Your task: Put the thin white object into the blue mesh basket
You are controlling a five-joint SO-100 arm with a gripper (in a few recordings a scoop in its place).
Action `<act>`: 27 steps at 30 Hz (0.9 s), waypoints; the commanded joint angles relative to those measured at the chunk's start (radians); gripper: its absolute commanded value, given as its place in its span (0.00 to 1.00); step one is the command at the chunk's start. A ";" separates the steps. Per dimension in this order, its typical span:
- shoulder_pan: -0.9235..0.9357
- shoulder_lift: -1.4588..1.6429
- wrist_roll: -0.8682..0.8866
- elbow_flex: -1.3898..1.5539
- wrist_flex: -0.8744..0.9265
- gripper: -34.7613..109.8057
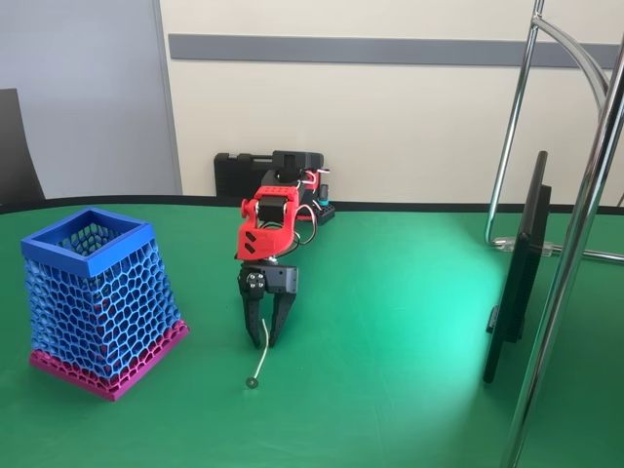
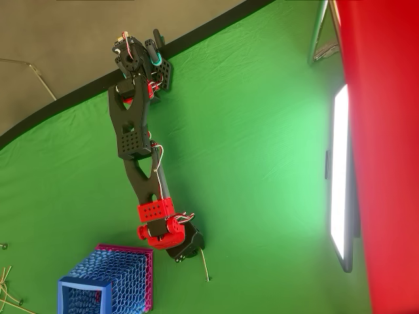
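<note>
Your end effector [image 1: 265, 331], mid-frame in the fixed view, looks part open around the stick [image 1: 260, 361], disc touching the worktop [image 1: 390, 322]. Pickup step; next grip, lift, carry left over the basket [image 1: 97, 302].

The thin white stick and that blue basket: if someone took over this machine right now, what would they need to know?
Gripper: pointing down at the green table, jaws part open around the upper end of the thin white stick.
Stick: its disc end rests on the table just in front of the gripper; also visible in the overhead view.
Blue mesh basket: upright, to the left of the gripper in the fixed view, apart from it.
Done: jaws placed around the stick.
Left: grip it, lift it, carry it over the basket rim, release.
</note>
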 commanded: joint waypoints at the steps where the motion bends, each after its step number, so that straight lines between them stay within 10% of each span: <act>1: 0.000 0.011 -0.006 -0.044 -0.012 0.34; 24: 0.003 -0.009 0.011 -0.077 0.009 0.24; 27: 0.003 -0.020 0.003 -0.097 0.012 0.36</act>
